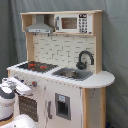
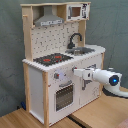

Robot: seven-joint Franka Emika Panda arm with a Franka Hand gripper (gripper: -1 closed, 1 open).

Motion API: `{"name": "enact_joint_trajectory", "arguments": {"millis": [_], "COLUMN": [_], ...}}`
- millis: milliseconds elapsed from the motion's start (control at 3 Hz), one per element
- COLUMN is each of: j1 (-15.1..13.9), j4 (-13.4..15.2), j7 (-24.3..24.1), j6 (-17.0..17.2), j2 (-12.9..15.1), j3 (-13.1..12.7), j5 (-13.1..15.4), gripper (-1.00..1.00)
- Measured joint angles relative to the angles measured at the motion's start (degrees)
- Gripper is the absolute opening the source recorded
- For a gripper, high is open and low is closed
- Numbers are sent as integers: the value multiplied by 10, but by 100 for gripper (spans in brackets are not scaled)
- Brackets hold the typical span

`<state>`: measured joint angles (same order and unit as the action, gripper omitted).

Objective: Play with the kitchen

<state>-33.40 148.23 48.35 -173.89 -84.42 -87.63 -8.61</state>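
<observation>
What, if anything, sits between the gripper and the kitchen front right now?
Nothing visible does. In the second exterior view the gripper is already right at the kitchen front panel, near the knobs above the oven door; whether it touches cannot be told.

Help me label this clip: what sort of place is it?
Probably a lab or test setup, not a home: a white and light-wood toy kitchen stands on a wooden tabletop before a plain grey curtain backdrop, with a white robot arm reaching toward it.
</observation>
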Motion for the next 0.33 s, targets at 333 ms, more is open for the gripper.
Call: {"name": "enact_joint_trajectory", "arguments": {"millis": [333], "j1": [30], "j4": [0], "j7": [1], "j6": [47], "j2": [0], "j3": [19], "j5": [0], "gripper": [100]}}
